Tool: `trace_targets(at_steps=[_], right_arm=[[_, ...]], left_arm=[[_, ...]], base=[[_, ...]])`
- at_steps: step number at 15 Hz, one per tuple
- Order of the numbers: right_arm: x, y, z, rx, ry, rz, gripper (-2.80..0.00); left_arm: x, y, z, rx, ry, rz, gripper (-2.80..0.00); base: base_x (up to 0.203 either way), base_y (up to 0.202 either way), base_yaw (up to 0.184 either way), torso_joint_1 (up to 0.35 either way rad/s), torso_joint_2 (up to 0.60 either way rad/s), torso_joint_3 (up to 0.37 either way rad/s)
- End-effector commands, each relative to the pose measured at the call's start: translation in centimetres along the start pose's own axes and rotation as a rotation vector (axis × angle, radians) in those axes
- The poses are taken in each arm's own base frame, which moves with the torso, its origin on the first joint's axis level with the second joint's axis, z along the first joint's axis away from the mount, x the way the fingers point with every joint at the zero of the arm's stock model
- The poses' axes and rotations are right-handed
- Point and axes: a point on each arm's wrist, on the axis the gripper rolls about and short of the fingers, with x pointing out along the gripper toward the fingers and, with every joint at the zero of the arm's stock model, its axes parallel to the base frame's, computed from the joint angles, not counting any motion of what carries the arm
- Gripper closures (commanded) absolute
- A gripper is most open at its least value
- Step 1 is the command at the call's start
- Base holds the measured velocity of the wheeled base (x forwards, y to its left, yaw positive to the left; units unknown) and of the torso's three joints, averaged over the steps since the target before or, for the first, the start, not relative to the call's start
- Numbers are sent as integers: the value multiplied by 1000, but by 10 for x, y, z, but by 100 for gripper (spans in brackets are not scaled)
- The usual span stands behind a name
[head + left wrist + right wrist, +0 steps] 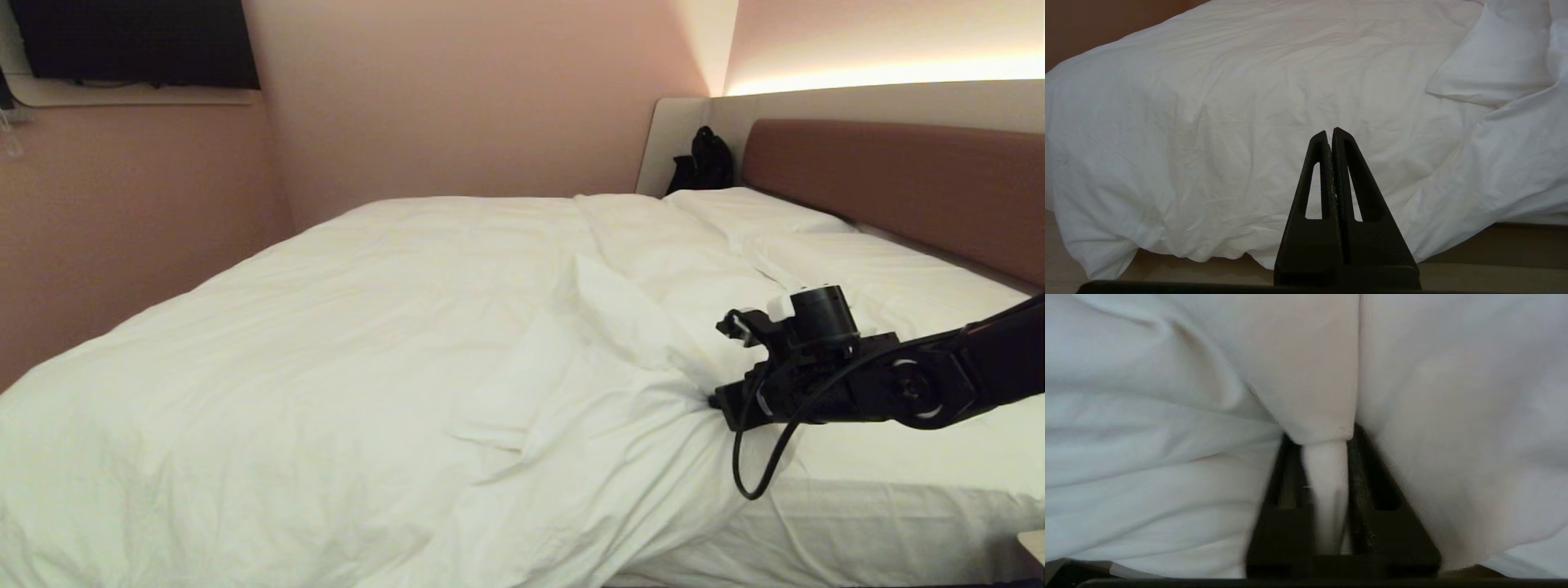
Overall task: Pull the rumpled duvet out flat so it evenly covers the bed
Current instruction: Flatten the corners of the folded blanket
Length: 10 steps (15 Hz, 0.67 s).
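The white duvet (326,343) is spread over most of the bed (865,523), with a rumpled ridge and a folded-back flap near its right side (604,327). My right gripper (717,400) reaches in from the right, its tips buried in that bunched edge. In the right wrist view a fold of duvet (1327,490) fills the narrow gap between the right gripper's (1327,437) fingers. My left gripper (1331,131) is shut and empty, parked low at the bedside and facing the duvet (1229,102) hanging over the edge.
Two white pillows (751,208) (865,261) lie by the brown headboard (898,180). A black bag (702,163) sits in the far corner. Pink walls run close along the bed's far side, with a dark screen (131,41) above. Wooden floor (1167,269) shows under the overhang.
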Motion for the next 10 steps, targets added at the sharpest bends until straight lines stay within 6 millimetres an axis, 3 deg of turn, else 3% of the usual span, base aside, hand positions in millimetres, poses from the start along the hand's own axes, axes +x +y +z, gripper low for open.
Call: trace_targets(at_steps=[1,6,10], right_arm=[[-1,0,1,0,-4,1,-280],[-7,0,2,0,-16,-4,-280],[-34,-1,13,0,-94,-10,-280]], left_arm=[[0,0,0,0,0,0,0],[0,0,0,0,0,0,0],[0,0,0,0,0,0,0]], base=[[0,0,0,0,0,0],[0,0,0,0,0,0],[0,0,0,0,0,0]])
